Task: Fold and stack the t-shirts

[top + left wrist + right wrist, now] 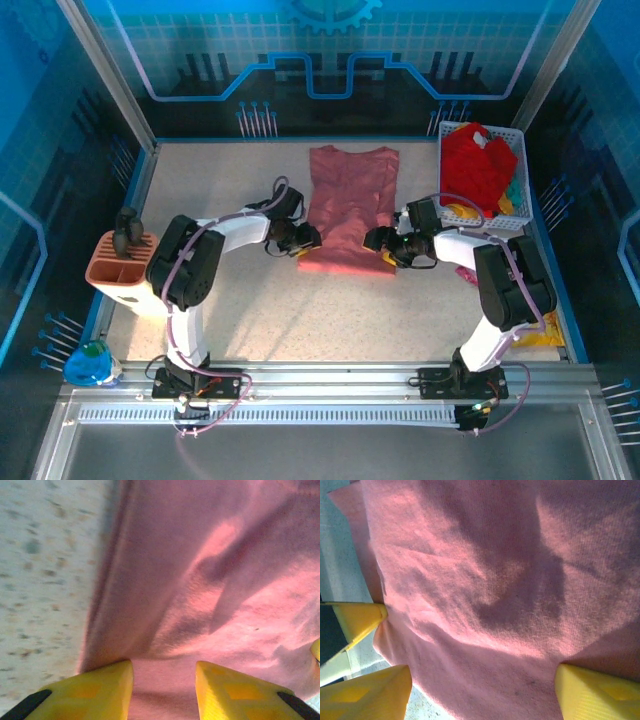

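Dusty pink t-shirt (350, 205) lies flat on the table (300, 320), centre, collar toward the far side and hem toward the arms. It is well apart from the red t-shirt (475, 165), which sits bunched in the white basket (455, 213) at far right with bits of yellow and green cloth beside it. The left gripper (306, 240) is at the shirt's near-left corner. In the left wrist view its yellow fingers stand partly apart with pink cloth lying in the gap, and nothing shows a firm pinch. The right gripper (377, 241) is at the near-right corner. In the right wrist view its fingers are spread wide with cloth spanning between them, not clamped. Judgement: the fabric is light, soft and limp, with no stiffness. It will sag and wrinkle when lifted, and a 1-layer pinch would likely let the under layer trail behind. The knit surface looks grippy, so slipping is not a big risk. The best hold is probably the 2 hem corners, all layers at once, 1 gripper per corner, so the hem carries level toward the collar. Uneven lift from the 2 arms would likely skew the fold. The shirt's sleeves and sides are already folded in, but it is not yet folded hem to collar and no stack has been started.
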